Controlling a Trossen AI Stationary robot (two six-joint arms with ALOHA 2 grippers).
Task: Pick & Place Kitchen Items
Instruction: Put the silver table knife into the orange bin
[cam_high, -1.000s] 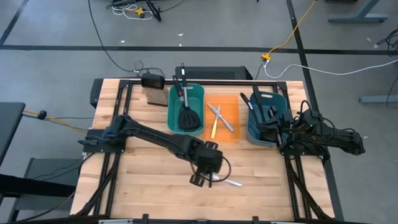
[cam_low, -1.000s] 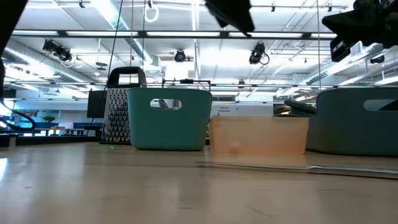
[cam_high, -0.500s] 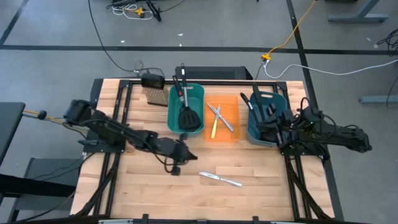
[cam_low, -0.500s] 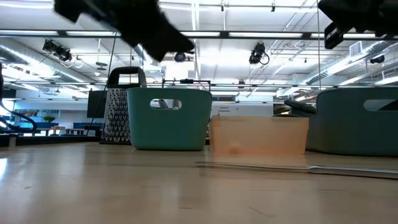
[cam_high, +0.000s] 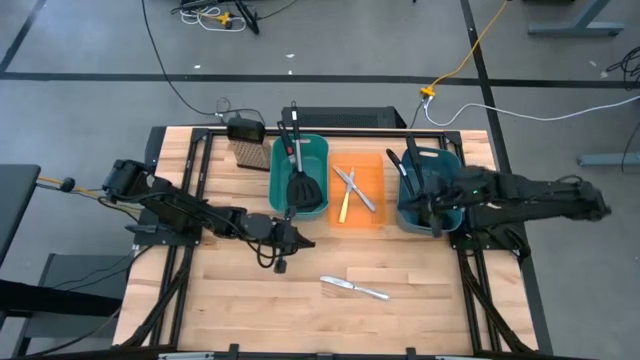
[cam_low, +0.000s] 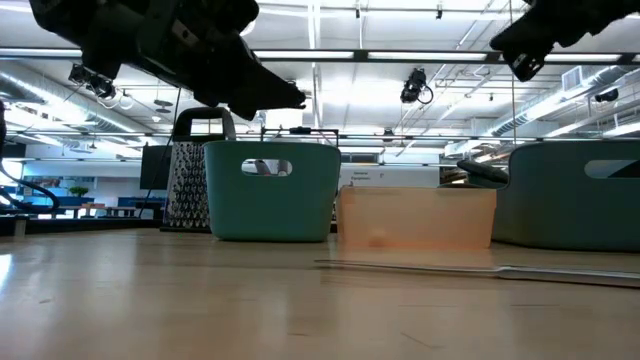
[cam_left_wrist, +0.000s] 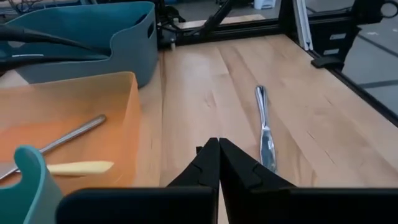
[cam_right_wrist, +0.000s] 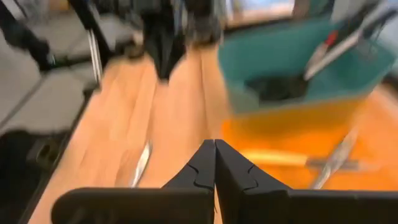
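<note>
A pale wood-plank tabletop (cam_high: 420, 310) fills the middle of the high view, set on a black frame over grey floor crossed by cables; the low view looks into a hall with bright ceiling strip lights; a small sign there reads "Equipment". A silver table knife (cam_high: 355, 288) lies lower centre on bare wood; the orange bin (cam_high: 372, 222) holds more knives; teal bins (cam_high: 279, 196) hold spatulas and ladles. The left gripper (cam_high: 281, 262) hovers left of centre, fingers pressed together, empty; the right gripper (cam_high: 428, 210) sits over the right teal bin, fingers pressed together, empty.
</note>
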